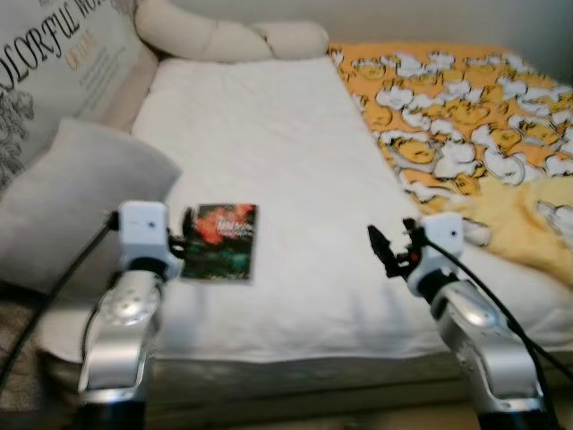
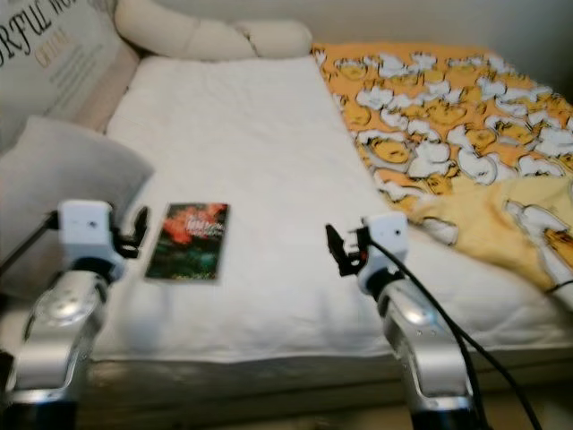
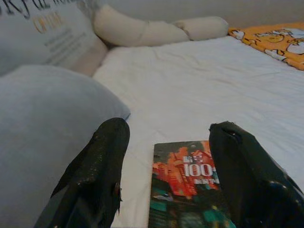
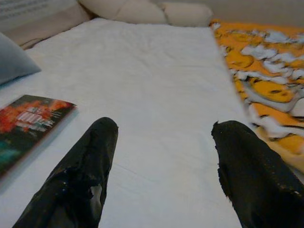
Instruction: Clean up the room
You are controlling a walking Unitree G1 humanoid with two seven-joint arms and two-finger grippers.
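White quilted bedding covers the bed (image 1: 269, 143) in front of the robot, and both arms reach out over its near edge. Its left end effector (image 3: 166, 161) hangs well above the mattress with the two black fingers (image 3: 95, 175) spread apart, holding nothing. Right ahead of those fingers, between them in the left wrist view, lies a thin dark paperback book with a red and green cover (image 1: 220, 241), flat on the white sheet near the bed's front edge. Just beside the book, toward the robot's left, sits a plump grey pillow (image 1: 72, 202), and behind that a large cream cushion printed with lettering (image 1: 63, 63) leans at the head corner. The right end effector (image 4: 161, 161) hovers over bare sheet, well apart from the book, its fingers likewise open and empty. Beyond it, on the right half of the bed, spreads an orange blanket patterned with white and yellow cartoon figures (image 1: 466, 107), with a pale yellow cloth (image 1: 528, 228) crumpled on its near end.
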